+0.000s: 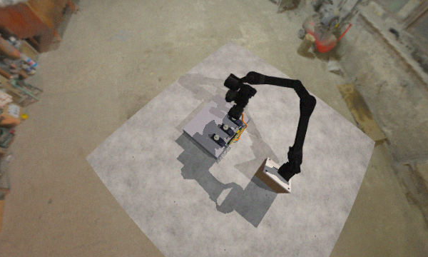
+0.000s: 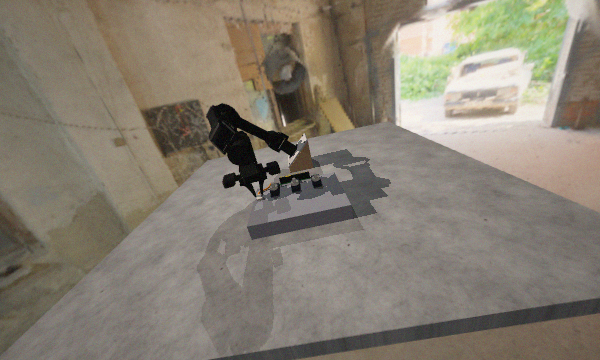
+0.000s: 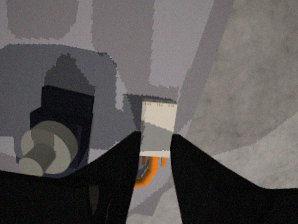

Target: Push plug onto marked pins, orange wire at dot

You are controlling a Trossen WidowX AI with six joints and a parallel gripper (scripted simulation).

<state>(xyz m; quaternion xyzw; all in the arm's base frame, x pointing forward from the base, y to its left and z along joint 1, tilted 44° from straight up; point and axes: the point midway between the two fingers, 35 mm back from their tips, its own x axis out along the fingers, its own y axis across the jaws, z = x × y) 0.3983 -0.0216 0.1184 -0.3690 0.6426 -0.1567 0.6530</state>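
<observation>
The white plug [image 3: 159, 120] [image 2: 259, 198] is between my fingertips over the holder's top, at its end beside the servos. Three small orange marks show along its far edge in the wrist view, and its orange lead [image 3: 152, 172] leaves from the near edge and curves left. My gripper [image 3: 155, 139] [image 2: 258, 197] is shut on the plug, a finger against each long side. The grey holder [image 1: 200, 123] [image 2: 305, 219] lies flat on the table. Its pins [image 1: 224, 155] stick out along one edge in the top view; the coloured band is too small to read there.
Dark servos with pale round horns [image 1: 216, 137] [image 1: 225, 127] [image 3: 50, 145] stand in a row on the holder, close left of my fingers in the wrist view. Orange and yellow leads [image 1: 243, 133] run along the pin side. The arm's wedge-shaped base [image 1: 271, 178] stands on the table [image 1: 157, 143].
</observation>
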